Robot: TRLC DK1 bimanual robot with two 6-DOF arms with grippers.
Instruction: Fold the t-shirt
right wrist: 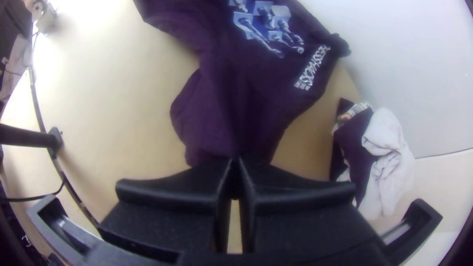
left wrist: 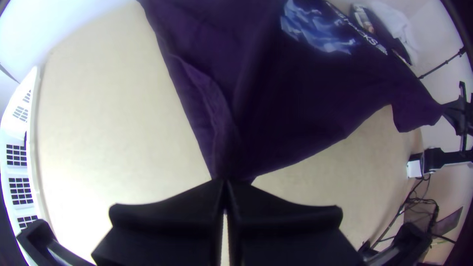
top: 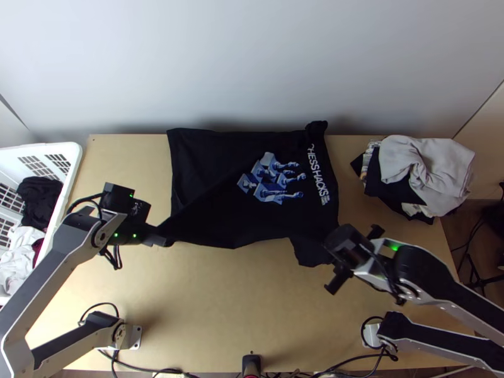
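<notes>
Closed fingers are seen on the left gripper (top: 162, 240) and right gripper (top: 334, 252), with two near parts of the black t-shirt (top: 252, 214) pinched. It is spread, creased, with its near side held up off the tabletop (top: 220, 302), between a white basket (top: 76, 150) and piled clothes (top: 428, 167).

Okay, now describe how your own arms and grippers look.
The left arm and right arm have slim silver-grey links with black sections and black joints. Small green lights glow near the wrists, where thin black cables loop. The left gripper and right gripper each have two wide, flat black fingers, narrowing toward the tips.
</notes>
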